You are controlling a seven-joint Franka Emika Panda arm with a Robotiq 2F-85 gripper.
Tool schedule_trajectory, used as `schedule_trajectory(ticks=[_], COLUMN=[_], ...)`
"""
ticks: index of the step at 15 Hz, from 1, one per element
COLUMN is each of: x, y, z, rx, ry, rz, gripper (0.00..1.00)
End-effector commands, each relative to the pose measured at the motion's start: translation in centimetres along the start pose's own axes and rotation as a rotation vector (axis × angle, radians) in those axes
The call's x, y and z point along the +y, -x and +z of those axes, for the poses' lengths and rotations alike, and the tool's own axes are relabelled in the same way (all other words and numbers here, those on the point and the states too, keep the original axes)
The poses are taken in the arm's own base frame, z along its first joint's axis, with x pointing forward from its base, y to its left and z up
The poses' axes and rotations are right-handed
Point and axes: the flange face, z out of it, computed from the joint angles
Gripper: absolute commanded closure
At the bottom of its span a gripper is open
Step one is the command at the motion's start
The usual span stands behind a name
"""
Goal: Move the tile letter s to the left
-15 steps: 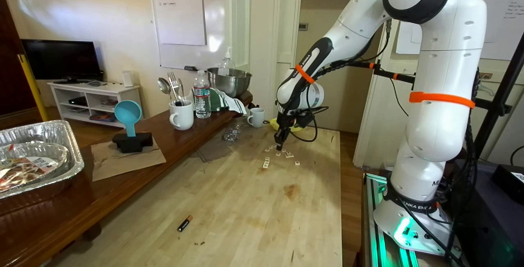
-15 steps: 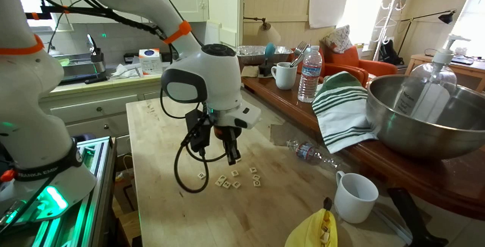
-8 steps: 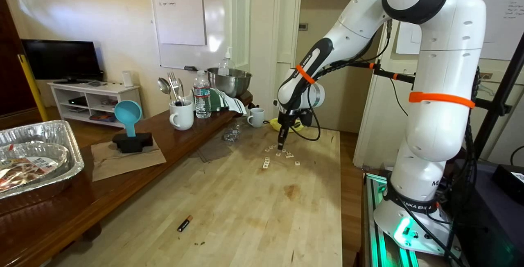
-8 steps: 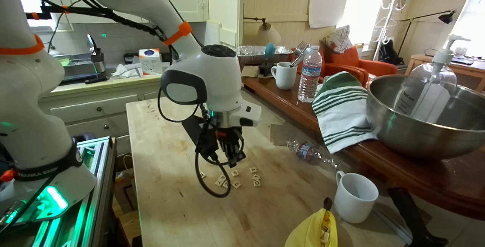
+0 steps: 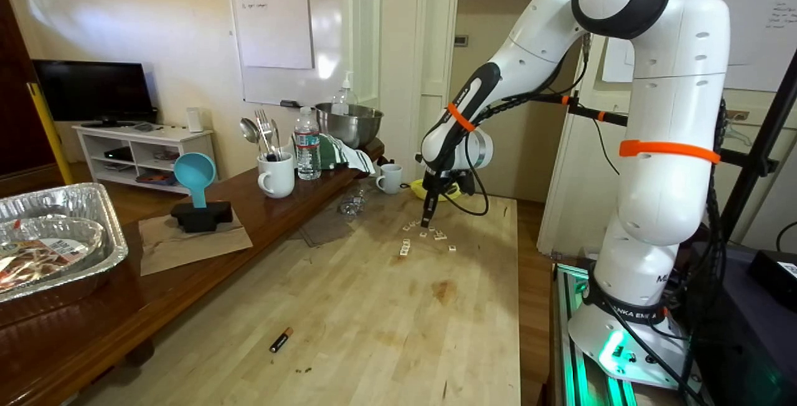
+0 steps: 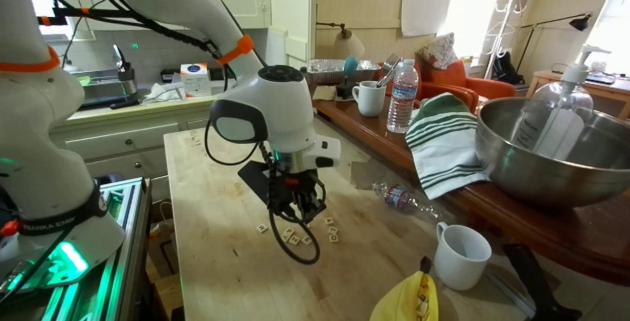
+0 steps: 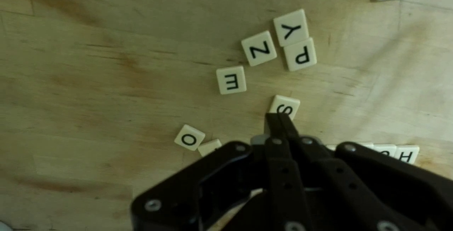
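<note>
Gripper (image 7: 278, 116) clenched, empty, masking part of S (image 7: 285, 105); with too light a push, we may skim over it; contact is unclear

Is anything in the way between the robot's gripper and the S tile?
Nothing visible: in the wrist view, the closed gripper partly hides the S tile, with no other tile between them. I can't tell whether they touch.
</note>
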Motion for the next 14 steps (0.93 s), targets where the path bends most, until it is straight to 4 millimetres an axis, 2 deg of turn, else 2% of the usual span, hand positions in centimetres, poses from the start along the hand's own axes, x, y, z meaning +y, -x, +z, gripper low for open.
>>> schedule_trajectory(ticks=[1,11,14], x=[0.4,0.3,0.3], y=[-0.1,0.5,0.3], z=[1.1,2.8,2.8], rx=[0.032,0.002,0.013], ry=[0.009,-0.004,0.002], rz=[-0.010,-0.050,-0.007], gripper=[1.00,1.00,1.00])
